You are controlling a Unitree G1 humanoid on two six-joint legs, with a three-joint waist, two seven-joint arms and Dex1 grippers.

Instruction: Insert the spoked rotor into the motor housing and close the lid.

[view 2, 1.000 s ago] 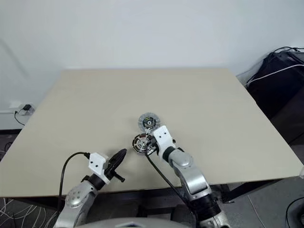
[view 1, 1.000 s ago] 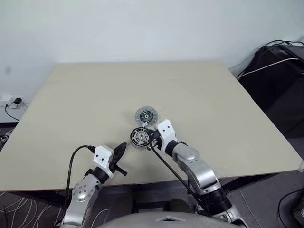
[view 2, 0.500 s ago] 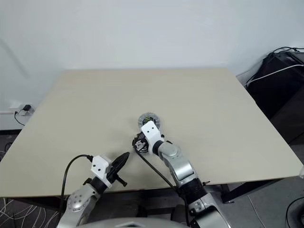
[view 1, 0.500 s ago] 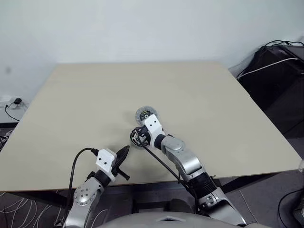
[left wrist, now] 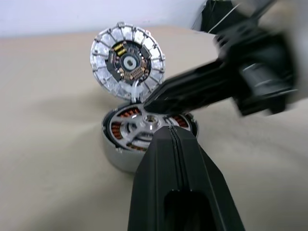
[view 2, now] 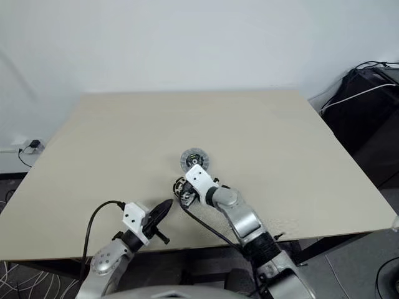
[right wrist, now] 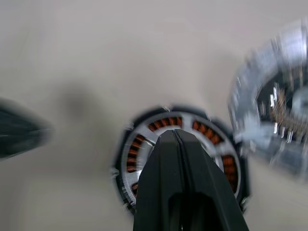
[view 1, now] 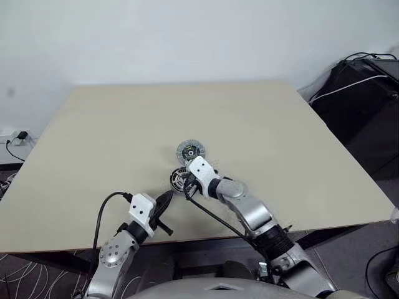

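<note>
Arms both low over near part of beige counter (view 1: 124, 124). Right arm reaches in from near-right edge, forearm angled toward centre-left, wrist bent so right gripper (view 1: 185, 182) tips downward onto motor housing (left wrist: 126, 129); its two black fingers are pressed together w/ nothing between them, tips over the housing's silvery centre, though contact can't be told. Left wrist view shows that same gripper coming in as a dark bar across the housing's far rim. Left arm sits lower, near front edge, elbow tucked, forearm pointing fwd and toward the right; left gripper (view 1: 164, 200) roughly level, fingers also pressed together, empty, tip aimed at the housing and apart from it. Black cable loops from left wrist back under counter edge. Housing lies flat on counter, copper-brown windings visible thru silvery spoked piece seated in its top, so spoked rotor (right wrist: 179, 126) appears to sit inside it. Lid (view 1: 190, 150) stands tilted up just beyond housing, dark central face toward near edge, close beside its rim.
</note>
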